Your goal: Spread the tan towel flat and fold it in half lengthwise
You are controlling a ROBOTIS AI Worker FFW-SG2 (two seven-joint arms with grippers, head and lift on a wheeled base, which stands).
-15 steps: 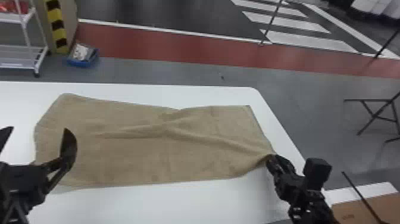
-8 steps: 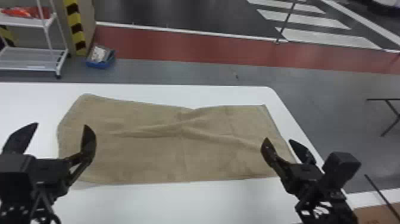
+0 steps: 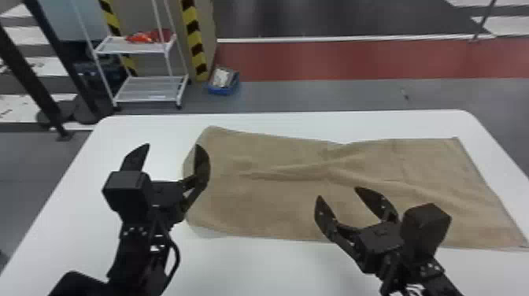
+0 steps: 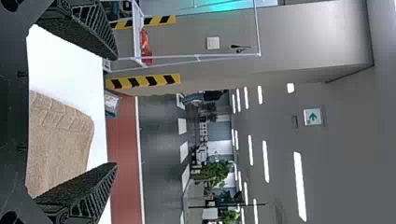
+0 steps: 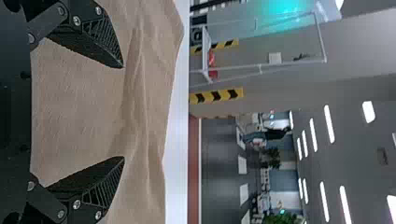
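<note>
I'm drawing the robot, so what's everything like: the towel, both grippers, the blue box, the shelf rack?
Tan towel: spread out, wrinkled
Left gripper: open, empty
Right gripper: open, empty
Blue box: something inside
Shelf rack: standing, red stuff on it

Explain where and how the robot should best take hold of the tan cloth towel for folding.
Probably by the near long edge of the tan cloth towel, jaws towards each end, coming low from the robot's side and pinching across the edge. That edge runs nearly straight and lies low on the smooth white table, facing the robot, while raised creases run along the towel's middle.
</note>
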